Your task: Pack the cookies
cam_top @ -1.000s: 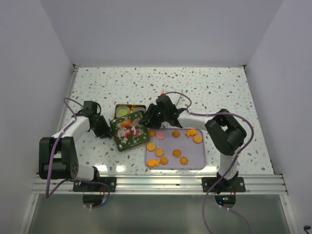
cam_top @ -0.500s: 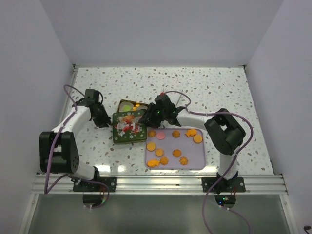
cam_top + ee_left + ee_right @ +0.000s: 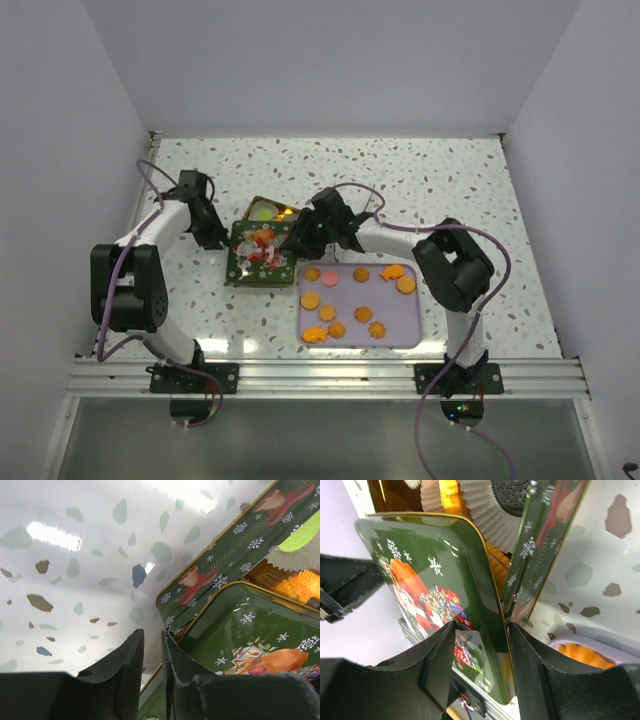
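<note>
Between white walls (image 3: 60, 150), speckled tabletop (image 3: 450, 170)

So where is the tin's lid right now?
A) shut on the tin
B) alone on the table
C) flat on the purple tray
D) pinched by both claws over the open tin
D: the left claw and right claw each pinch the lid by its edge, and the tin shows cookies beyond it.
</note>
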Tool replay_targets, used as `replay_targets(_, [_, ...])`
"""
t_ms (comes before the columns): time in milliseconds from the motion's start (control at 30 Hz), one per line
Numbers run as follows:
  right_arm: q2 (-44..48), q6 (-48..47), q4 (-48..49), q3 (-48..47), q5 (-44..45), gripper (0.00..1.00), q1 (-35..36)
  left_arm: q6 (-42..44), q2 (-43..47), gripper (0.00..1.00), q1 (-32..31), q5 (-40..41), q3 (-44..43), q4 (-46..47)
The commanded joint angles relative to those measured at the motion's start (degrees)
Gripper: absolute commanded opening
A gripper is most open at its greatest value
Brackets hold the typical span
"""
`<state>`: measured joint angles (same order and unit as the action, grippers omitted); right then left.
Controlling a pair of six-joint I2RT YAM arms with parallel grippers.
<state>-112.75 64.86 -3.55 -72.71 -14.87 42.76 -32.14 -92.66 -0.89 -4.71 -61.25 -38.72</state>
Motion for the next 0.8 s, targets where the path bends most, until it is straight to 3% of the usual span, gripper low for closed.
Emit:
replay_targets(0, [-2.47, -0.17, -0.05, -3.05, -2.97, 0.49, 1.97, -0.47, -2.08, 0.27, -2.19, -6.28, -5.10, 2.33])
replay_targets(367, [-5.73, 0.71, 0.21, -5.60, -5.25, 0.49, 1.09, 1.20, -12.61, 0.27, -5.18, -4.87, -19.76, -2.32])
replay_targets(767, [-6.87, 2.37, 1.00, -6.66, -8.06, 0.47, -1.98, 0.85, -20.09, 0.27, -10.54, -3.99, -29.09, -4.96])
